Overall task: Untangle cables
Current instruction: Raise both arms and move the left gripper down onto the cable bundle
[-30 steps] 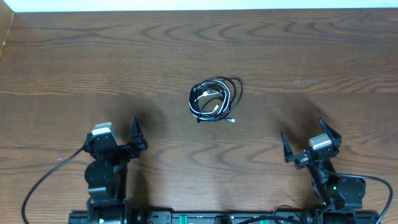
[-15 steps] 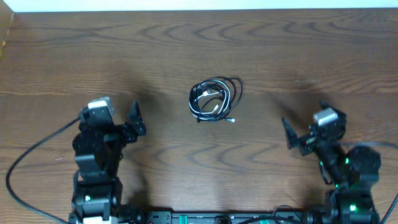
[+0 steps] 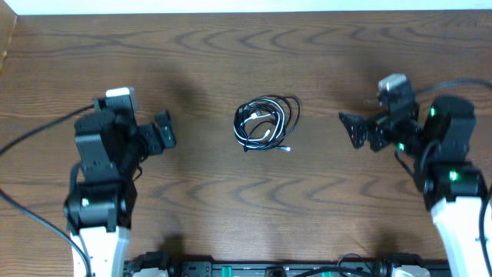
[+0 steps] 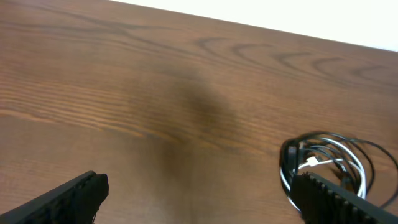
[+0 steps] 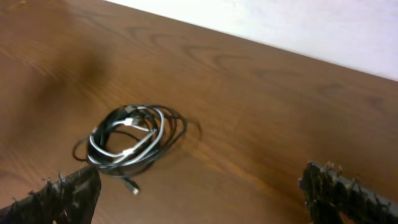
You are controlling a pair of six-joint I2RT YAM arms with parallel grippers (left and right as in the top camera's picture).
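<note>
The cables [image 3: 265, 123] lie in one small coiled bundle, black and white cords looped together, at the middle of the wooden table [image 3: 246, 46]. A small plug end pokes out at the bundle's lower right. My left gripper [image 3: 163, 131] hovers to the left of the bundle, open and holding nothing. My right gripper [image 3: 352, 129] hovers to its right, also open and holding nothing. In the left wrist view the cables [image 4: 323, 163] sit just beyond the right finger of the left gripper [image 4: 199, 186]. In the right wrist view the cables [image 5: 134, 140] lie ahead of the left finger of the right gripper [image 5: 199, 180].
Thick black robot cables trail from the left arm [image 3: 31, 138] and the right arm [image 3: 461, 85]. A pale strip [image 3: 246, 6] runs beyond the table's far edge. Bare wood surrounds the bundle on all sides.
Both arms have risen from the front edge and moved toward the table's middle, level with the bundle. Both grippers stayed open. The cables have not moved.
</note>
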